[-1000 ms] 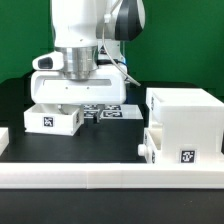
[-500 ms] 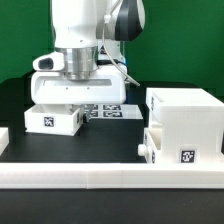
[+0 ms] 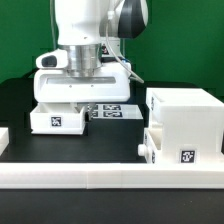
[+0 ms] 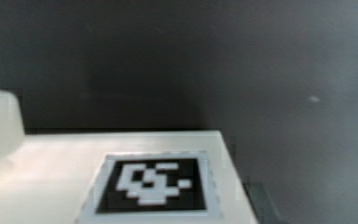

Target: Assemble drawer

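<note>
Gripper (image 3: 80, 100) sits low, at the tray's right wall. Its fingers are pinching that wall. Tray is mid-bench, toward the exterior view's left edge. Shell (image 3: 186, 112) and second tray (image 3: 178, 148) are by the front corner on the exterior view's right. Keep the tray flat and square, slide slowly, and line it up with the shell before pushing. Versus a second ago, arm and tray have shifted slightly toward the shell.

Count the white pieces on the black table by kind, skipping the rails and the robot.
big hollow box: 1
small trays: 2, one under the arm, one in front of the box
marker board: 1
Total: 4
</note>
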You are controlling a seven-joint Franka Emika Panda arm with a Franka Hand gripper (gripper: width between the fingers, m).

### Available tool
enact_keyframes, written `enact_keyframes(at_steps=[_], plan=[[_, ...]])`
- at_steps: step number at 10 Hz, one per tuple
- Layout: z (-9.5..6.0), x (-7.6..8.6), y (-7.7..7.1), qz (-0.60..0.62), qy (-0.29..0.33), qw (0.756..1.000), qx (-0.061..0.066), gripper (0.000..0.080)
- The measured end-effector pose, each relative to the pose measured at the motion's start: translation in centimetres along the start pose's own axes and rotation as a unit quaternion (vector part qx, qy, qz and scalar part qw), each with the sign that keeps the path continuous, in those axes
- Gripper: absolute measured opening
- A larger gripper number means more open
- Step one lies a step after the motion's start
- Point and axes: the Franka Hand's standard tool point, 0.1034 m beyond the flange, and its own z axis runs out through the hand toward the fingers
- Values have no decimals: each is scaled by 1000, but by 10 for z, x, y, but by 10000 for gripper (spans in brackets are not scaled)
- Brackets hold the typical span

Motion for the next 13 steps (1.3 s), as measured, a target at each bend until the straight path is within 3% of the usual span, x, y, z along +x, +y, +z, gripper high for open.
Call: enact_keyframes(at_steps=[2,4,5,9,13], plan=[[-14,22,-25,-31,3,1000,4,41],[-31,40,-38,-72,1,997,8,41],[-37,48,-40,-100,5,995,9,41],[-33,44,-40,-151,2,988,9,41],[-42,63,-42,-344,0,939,2,41]])
